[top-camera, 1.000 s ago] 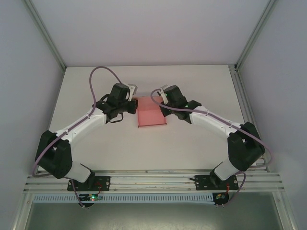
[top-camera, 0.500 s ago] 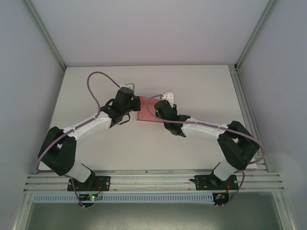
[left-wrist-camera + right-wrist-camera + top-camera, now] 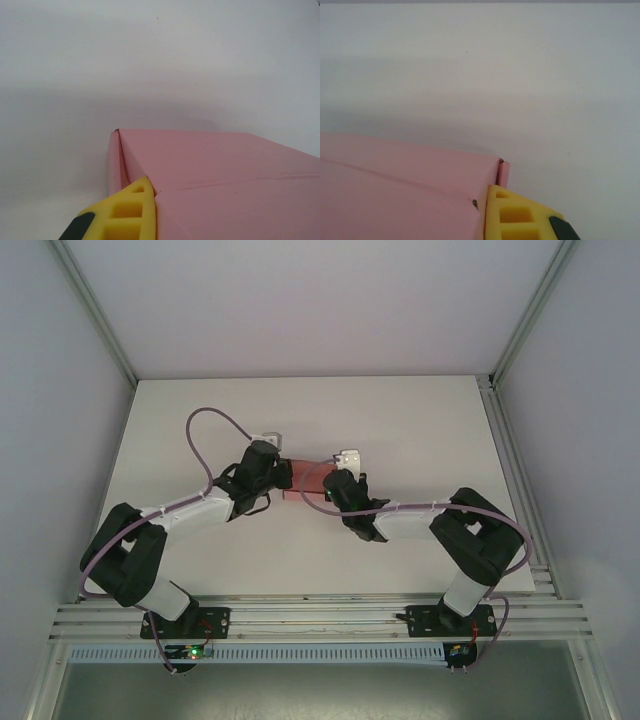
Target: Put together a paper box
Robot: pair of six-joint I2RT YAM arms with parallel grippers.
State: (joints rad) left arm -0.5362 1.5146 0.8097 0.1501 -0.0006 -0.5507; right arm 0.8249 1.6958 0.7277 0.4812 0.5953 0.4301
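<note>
Box [image 3: 303, 478] held above table [image 3: 420, 420], left claw [image 3: 272, 458] at its left end, right claw [image 3: 346, 464] at its right end, a yellow finger [image 3: 132, 212] touching each end corner. Spread or pinching: pinching. Seemingly folded into shape; top seam probably left to close.

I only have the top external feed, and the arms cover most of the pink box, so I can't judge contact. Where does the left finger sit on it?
Observer: In the left wrist view, the yellow left finger appears to press against the paper box at its end corner.
Operator: And the right side?
Observer: In the right wrist view, the right finger sits at the opposite end corner, beside a narrow pink strip at the box's end.
Operator: Is the top face flat?
Observer: No, a fold crease runs across it.
</note>
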